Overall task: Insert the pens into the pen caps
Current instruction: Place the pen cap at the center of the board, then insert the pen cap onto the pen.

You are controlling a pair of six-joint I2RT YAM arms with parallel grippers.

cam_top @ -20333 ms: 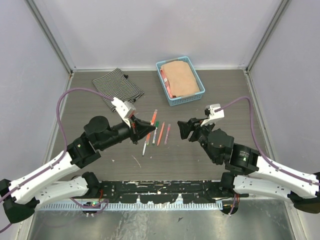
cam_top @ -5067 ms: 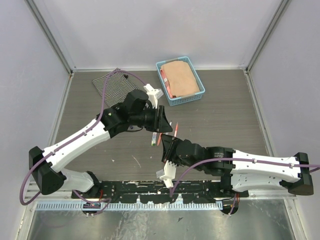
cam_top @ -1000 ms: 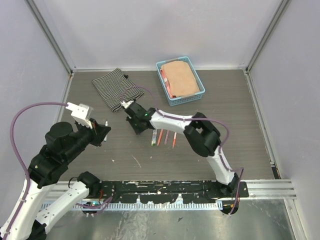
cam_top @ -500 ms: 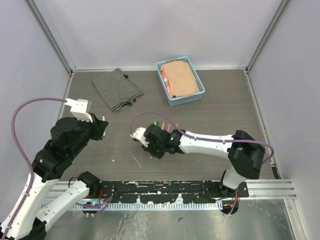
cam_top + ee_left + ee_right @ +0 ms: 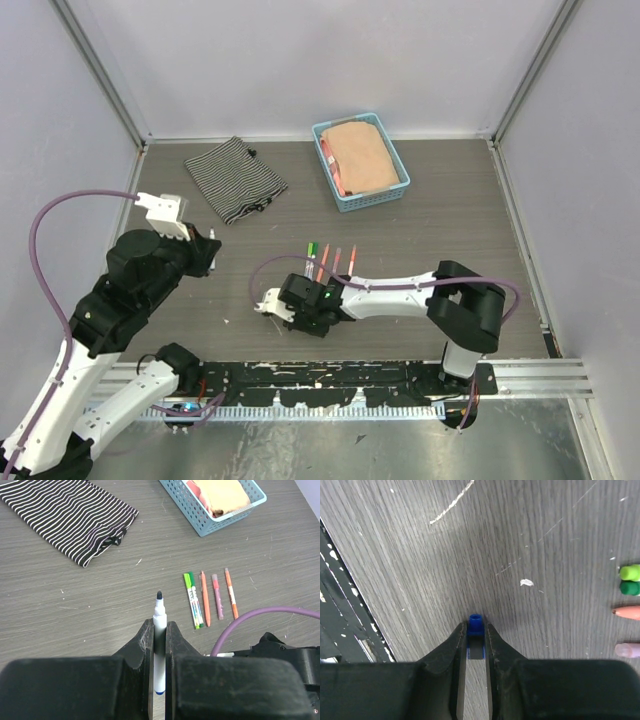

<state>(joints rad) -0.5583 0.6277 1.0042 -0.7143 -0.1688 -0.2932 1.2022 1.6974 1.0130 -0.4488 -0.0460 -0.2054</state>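
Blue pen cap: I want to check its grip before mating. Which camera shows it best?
Right wrist view: the blue pen cap sits centred and close up, pinched in the right gripper. From the top camera the wrist hides it; the left wrist view misses it.

a grey-brown wood-grain worktop (image 5: pixel 460 210) fills the middle of the top view, marked with fine pale scratches and small white flecks (image 5: pixel 451 502). plain pale lilac-grey panels close it in: a back wall (image 5: pixel 320 60) across the top of the frame, a left wall (image 5: pixel 50 150) and a right wall (image 5: pixel 590 150) slanting outward. slim aluminium posts (image 5: pixel 100 72) run down the two back corners. along the bottom lies a black plate (image 5: pixel 330 380) with chipped white patches, then a dull metal sheet (image 5: pixel 400 450). the light is even and soft, with faint shadows.
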